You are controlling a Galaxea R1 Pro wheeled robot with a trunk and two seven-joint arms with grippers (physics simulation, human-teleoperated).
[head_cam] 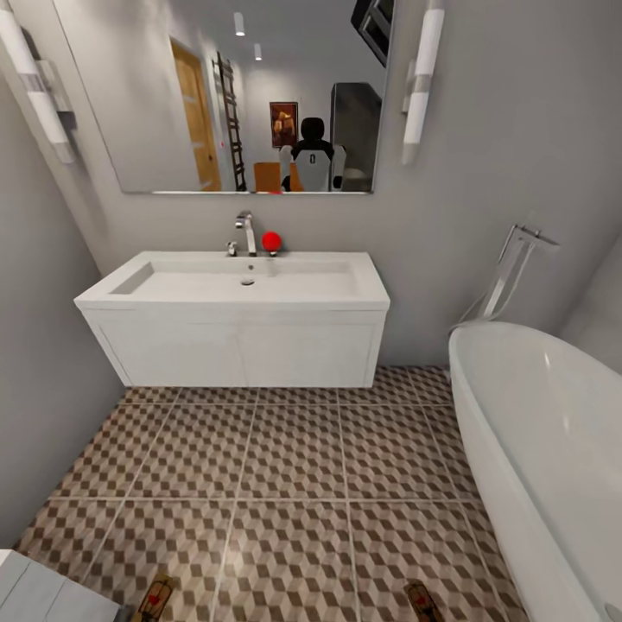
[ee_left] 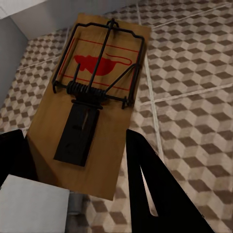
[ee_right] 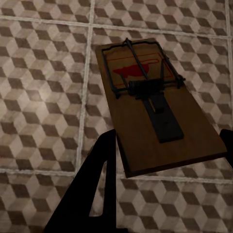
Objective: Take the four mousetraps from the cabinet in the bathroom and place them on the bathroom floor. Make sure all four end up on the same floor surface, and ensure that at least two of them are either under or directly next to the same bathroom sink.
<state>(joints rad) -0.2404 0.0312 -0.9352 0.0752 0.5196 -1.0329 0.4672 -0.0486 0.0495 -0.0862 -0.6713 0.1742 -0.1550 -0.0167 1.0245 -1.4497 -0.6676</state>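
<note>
Two mousetraps show at the bottom edge of the head view, above the cube-patterned bathroom floor. The left mousetrap is a tan board with dark wire and a red spot, and my left gripper is shut on its near end. My right gripper is shut on the near end of the right mousetrap, which appears close up over the tiles. The white bathroom sink with a chrome faucet stands ahead against the wall, with open floor beneath it. The cabinet is in view.
A white bathtub takes up the right side, with a chrome tap behind it. A small red ball-like object sits on the sink beside the faucet. A mirror hangs above. A pale grey block is at the lower left.
</note>
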